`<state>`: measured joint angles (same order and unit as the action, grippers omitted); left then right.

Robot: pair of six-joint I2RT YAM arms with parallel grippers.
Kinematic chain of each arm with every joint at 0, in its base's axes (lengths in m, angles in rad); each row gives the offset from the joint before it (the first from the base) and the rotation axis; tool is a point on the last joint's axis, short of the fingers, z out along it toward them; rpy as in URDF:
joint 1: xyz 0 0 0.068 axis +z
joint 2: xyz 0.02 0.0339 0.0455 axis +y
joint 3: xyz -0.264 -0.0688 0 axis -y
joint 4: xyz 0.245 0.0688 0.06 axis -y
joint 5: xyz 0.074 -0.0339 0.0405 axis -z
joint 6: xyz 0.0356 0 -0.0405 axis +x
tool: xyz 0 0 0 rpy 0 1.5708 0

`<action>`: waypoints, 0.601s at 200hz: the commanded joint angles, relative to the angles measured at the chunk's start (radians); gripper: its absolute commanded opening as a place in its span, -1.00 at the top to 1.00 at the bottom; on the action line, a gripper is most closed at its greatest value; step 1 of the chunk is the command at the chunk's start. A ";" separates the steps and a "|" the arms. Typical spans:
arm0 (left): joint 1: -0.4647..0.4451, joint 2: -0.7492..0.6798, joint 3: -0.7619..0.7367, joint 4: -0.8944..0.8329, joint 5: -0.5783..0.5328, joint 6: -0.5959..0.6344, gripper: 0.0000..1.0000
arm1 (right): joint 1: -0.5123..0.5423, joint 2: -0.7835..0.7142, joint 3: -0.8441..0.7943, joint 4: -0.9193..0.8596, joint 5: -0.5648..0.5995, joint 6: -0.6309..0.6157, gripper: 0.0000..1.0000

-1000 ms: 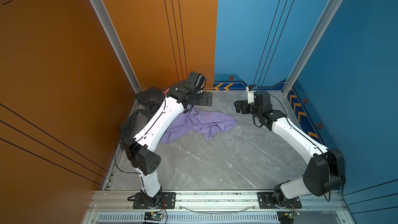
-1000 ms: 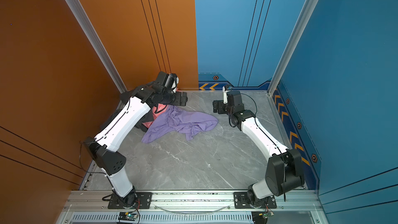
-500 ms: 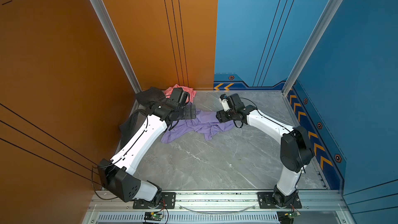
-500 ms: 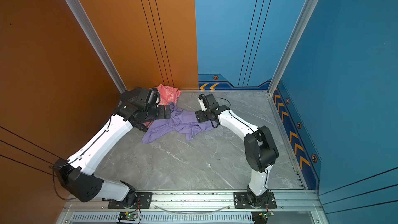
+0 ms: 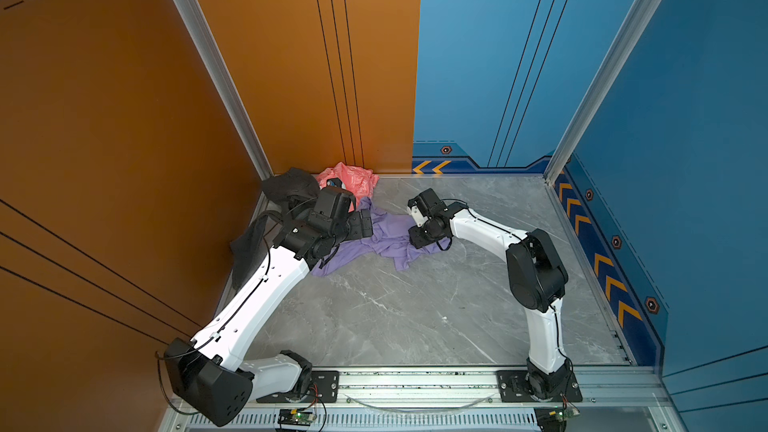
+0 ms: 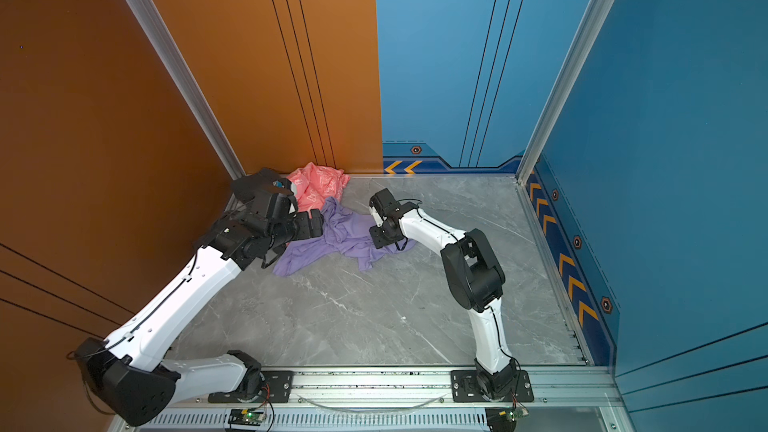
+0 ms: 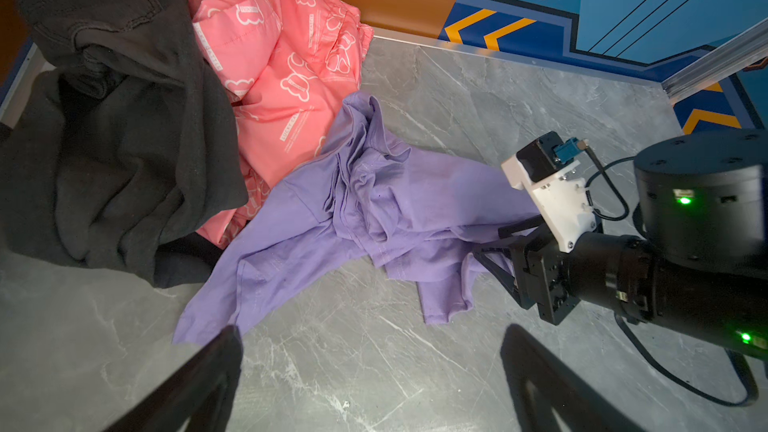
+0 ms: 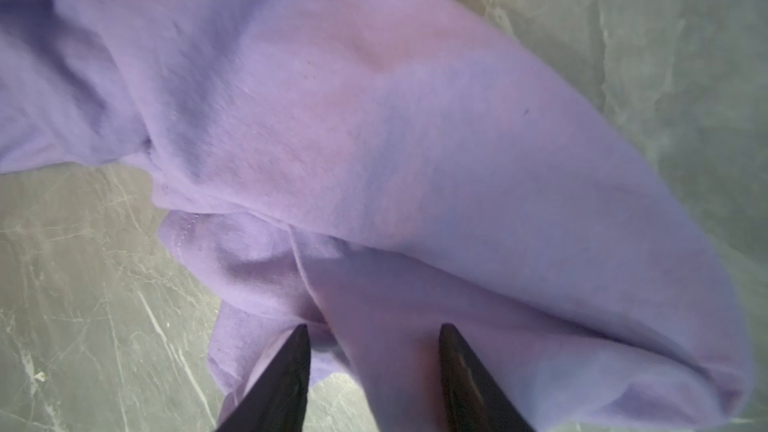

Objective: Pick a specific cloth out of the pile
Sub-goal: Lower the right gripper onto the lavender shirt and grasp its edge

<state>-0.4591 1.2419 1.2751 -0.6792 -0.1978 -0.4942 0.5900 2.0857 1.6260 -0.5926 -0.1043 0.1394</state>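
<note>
The lavender cloth (image 5: pixel 390 234) (image 6: pixel 345 234) lies spread on the grey floor, its far end against the pile (image 7: pixel 232 89). That pile holds a pink printed garment (image 5: pixel 353 180) (image 7: pixel 274 56) and a dark grey-black garment (image 5: pixel 291 189) (image 7: pixel 116 118). My right gripper (image 5: pixel 419 238) (image 6: pixel 380 238) (image 7: pixel 494 243) is down at the cloth's right edge. In the right wrist view its fingers straddle a fold of the cloth (image 8: pixel 374 118), still apart, right gripper (image 8: pixel 374 330). My left gripper (image 5: pixel 363 222) (image 6: pixel 316 222) (image 7: pixel 370 338) hovers wide open over the cloth's left part, holding nothing.
The orange wall (image 5: pixel 291 76) and its corner post stand right behind the pile. A blue wall (image 5: pixel 498 76) with chevron trim runs along the back and right side. The marble floor (image 5: pixel 415 317) stretches toward the front rail.
Both arms have swung down toward the cloth. The right gripper moved left onto the cloth's right edge and its jaws have narrowed. The left arm lowered, uncovering the pink garment.
</note>
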 commanded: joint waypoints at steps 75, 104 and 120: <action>-0.017 0.006 0.034 0.027 -0.013 0.018 -0.96 | -0.037 -0.033 0.081 -0.072 0.056 0.002 0.97; -0.029 0.013 0.041 0.047 -0.042 0.046 -0.96 | -0.076 -0.086 0.116 -0.069 0.056 -0.003 1.00; -0.035 0.011 0.049 0.052 -0.064 0.063 -0.96 | -0.103 -0.120 0.142 -0.067 0.055 -0.002 1.00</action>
<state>-0.4812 1.2480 1.2869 -0.6453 -0.2115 -0.4751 0.5247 2.0602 1.7081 -0.6441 -0.0750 0.1493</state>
